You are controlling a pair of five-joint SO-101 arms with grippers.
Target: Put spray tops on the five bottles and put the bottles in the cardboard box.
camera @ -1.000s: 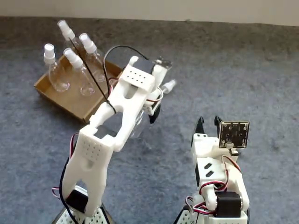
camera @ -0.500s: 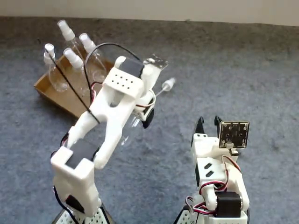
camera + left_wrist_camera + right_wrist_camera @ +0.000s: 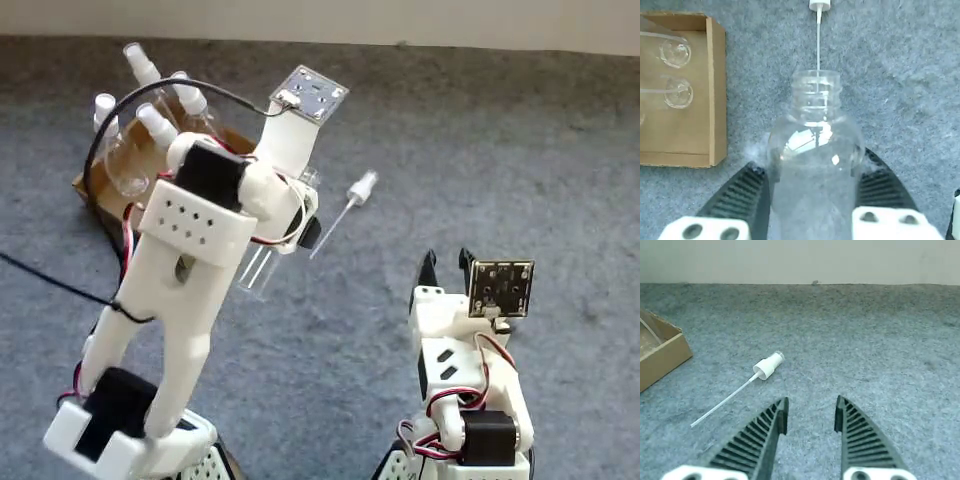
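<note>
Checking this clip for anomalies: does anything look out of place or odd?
A spray top lies loose on the carpet, tube exposed; the bottle held in the left gripper has a bare, open neck.

1. The shallow brown cardboard box (image 3: 716, 100) sits far left on the grey carpet (image 3: 520, 150), with four capped clear bottles (image 3: 125, 165) inside.
2. The uncapped clear plastic bottle (image 3: 815, 150) is held in the left gripper (image 3: 812, 165), near the box's right side.
3. The loose white spray top (image 3: 766, 367) lies on the carpet beyond the bottle's neck, ahead and left of the right gripper (image 3: 810, 415).
</note>
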